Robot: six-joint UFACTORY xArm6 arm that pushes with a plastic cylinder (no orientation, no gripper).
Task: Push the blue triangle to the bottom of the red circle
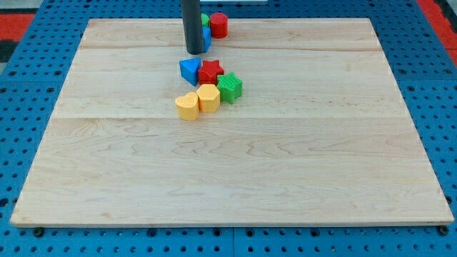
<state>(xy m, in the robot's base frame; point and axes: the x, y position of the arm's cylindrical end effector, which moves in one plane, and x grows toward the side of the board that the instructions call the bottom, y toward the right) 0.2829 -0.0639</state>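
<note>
Hovering at the view's top of the surface (pixel 107 178), my tip (pixel 193 53) is sitting just above the blue triangle (pixel 189 70), toward the view's top from it. There is no gripper, only a bare rod. The triangle is touching a red star (pixel 211 71), with a green block (pixel 230 87) and two yellow blocks (pixel 198 101) below. The red circle (pixel 218 25) is lying up and right of the triangle; a blue block (pixel 206 38), possibly with a green one, is partly hidden behind the rod.

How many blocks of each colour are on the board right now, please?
Blue: 2, the triangle and one behind my tip
Red: 2, star, cylinder
Green: 2
Yellow: 2
Total: 8
</note>
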